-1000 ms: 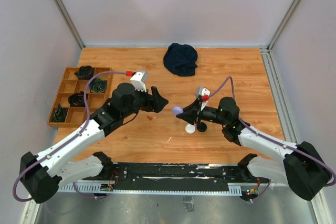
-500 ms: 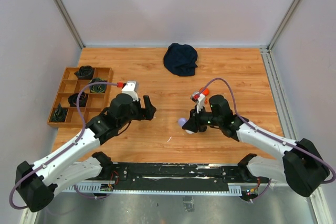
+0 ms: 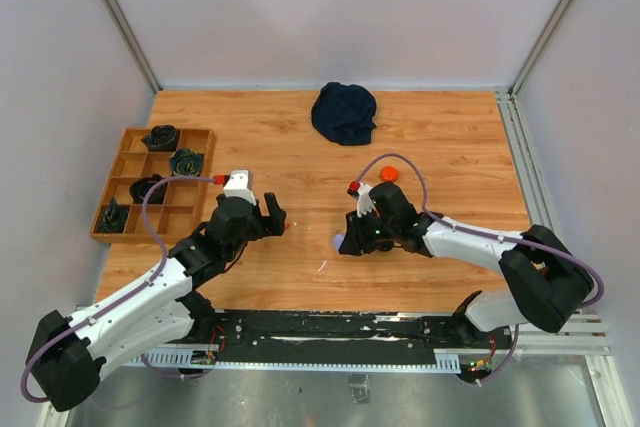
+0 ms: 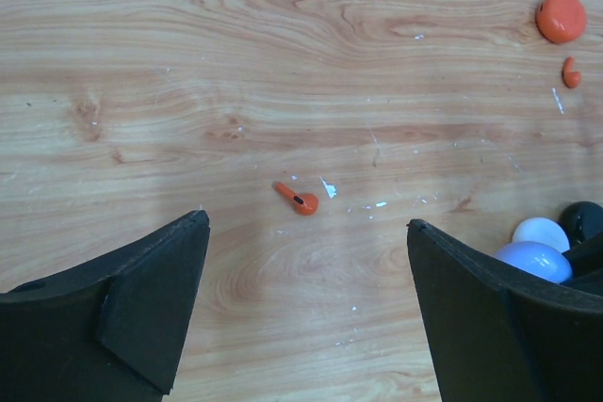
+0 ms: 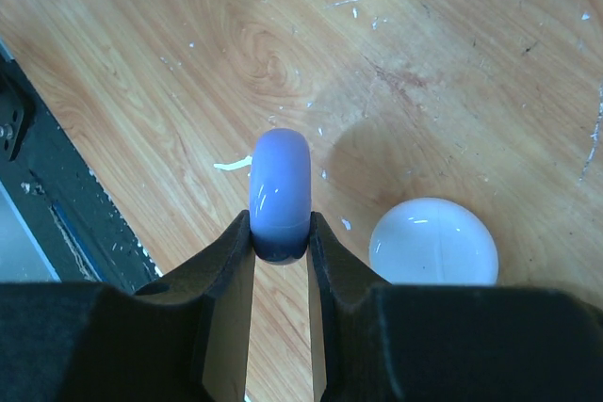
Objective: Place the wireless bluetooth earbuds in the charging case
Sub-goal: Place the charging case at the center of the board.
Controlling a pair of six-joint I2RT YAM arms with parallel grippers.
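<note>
near side first: left arm is folding back toward its base, pulling away from the middle of the desk (image 3: 450,137) over the last second. left end effector (image 4: 308,223) is spreading as it goes and is now standing wide, gripping nothing. it's pointing down at the wood, with one orange earbud (image 4: 298,200) lying loose between the fingertips and touching neither. my read: it's lining up a pick on that bud, so insertion isn't started yet.

right arm is also drawing in and dropping. a second ago it was holding the lilac charging case (image 5: 280,190) up near mid-desk; now the wrist is sitting low, arm reaching leftward across the desk. right end effector (image 3: 345,241) is staying narrow, pinching the case on edge by its two flat faces. the case is looking closed. can't tell if it's touching the wood. judgement: a shut case isn't taking a bud, so it's needing to be opened first.

just beside it a white round case (image 5: 433,242) is resting on the desk, clear of the fingers. a black round thing (image 4: 586,220) is sitting next to that, too clipped to name.

farther out: an orange round case (image 3: 388,173), with a second orange earbud (image 4: 570,72) lying near it, apart. a wooden tray (image 3: 120,238) is sitting at the left edge, a dark cloth (image 3: 344,112) lying at the far side. neither is shifting.
</note>
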